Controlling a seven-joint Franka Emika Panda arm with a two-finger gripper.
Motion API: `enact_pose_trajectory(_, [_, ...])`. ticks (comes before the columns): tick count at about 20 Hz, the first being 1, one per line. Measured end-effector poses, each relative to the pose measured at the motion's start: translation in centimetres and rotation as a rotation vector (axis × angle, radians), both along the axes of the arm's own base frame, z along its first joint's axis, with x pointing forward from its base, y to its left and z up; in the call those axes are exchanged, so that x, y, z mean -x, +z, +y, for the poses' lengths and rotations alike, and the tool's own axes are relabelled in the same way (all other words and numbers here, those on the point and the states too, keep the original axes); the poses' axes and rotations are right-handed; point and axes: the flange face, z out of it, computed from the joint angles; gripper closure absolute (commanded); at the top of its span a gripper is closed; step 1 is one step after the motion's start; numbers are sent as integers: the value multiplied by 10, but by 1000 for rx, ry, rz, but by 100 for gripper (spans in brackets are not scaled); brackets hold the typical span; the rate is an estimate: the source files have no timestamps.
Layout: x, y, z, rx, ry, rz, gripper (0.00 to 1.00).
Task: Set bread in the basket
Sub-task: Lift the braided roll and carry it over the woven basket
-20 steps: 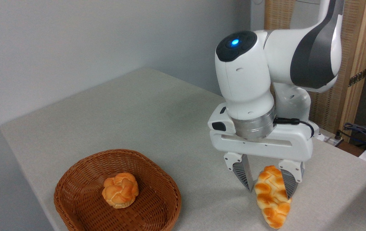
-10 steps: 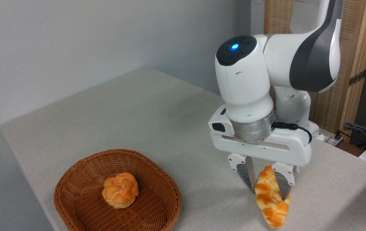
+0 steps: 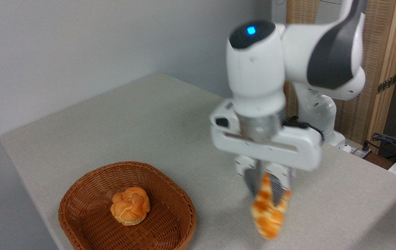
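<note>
Hanging blurred from the tool (image 3: 266, 189); braided golden-orange bread (image 3: 267, 215), tapered ends.

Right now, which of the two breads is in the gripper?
The long braided loaf, pinched between the fingers of the gripper. The small round knotted bun sits untouched in the basket.
</note>
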Motion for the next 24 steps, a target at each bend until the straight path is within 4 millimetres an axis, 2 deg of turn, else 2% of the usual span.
enact_pose_trajectory(1, [-11,21,-16,7,-22,-6,50])
enact_pose_trajectory(3, [-39,61,-55,-12,-93,-5,49])
enact_pose_trajectory(5, [-76,87,-98,-30,-159,-26,48])
enact_pose_trajectory(7, [-114,95,-131,-22,-199,-57,43])
enact_pose_trajectory(8, [-129,95,-139,-18,-207,-66,36])
enact_pose_trajectory(11, [-168,92,-153,-17,-224,-149,32])
enact_pose_trajectory(12, [-178,91,-156,-14,-224,-195,26])
enact_pose_trajectory(14, [-191,86,-162,-6,-230,-260,1])
enact_pose_trajectory(19, [-199,70,-206,17,-297,-269,0])
enact_pose_trajectory(24, [-200,64,-216,21,-313,-259,0])
